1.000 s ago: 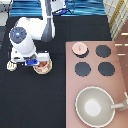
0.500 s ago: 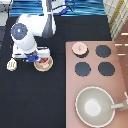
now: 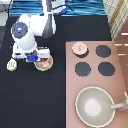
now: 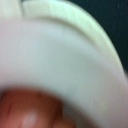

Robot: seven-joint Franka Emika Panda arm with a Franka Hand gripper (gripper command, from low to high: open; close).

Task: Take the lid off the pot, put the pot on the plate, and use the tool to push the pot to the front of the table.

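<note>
Exterior view: gripper [image 3: 35,56] low over pot [image 3: 44,63] on plate [image 3: 45,67].

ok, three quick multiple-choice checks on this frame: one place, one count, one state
1. Where is the lid?
A. on the pot
B. on the stove
C. in the pan

2. How many black burners show uncovered?
A. one
B. five
C. three

3. What state is the pot in?
A. open, its inside showing
B. covered
C. upside down

Answers:
1. B: the lid lies on the stove, at the stove's corner nearest the exterior view's top left.
2. C: three bare burners show, and the lid sits where the fourth would be.
3. A: the pot shows its reddish-brown inside, with the tool lying near it at the exterior view's left.
</note>
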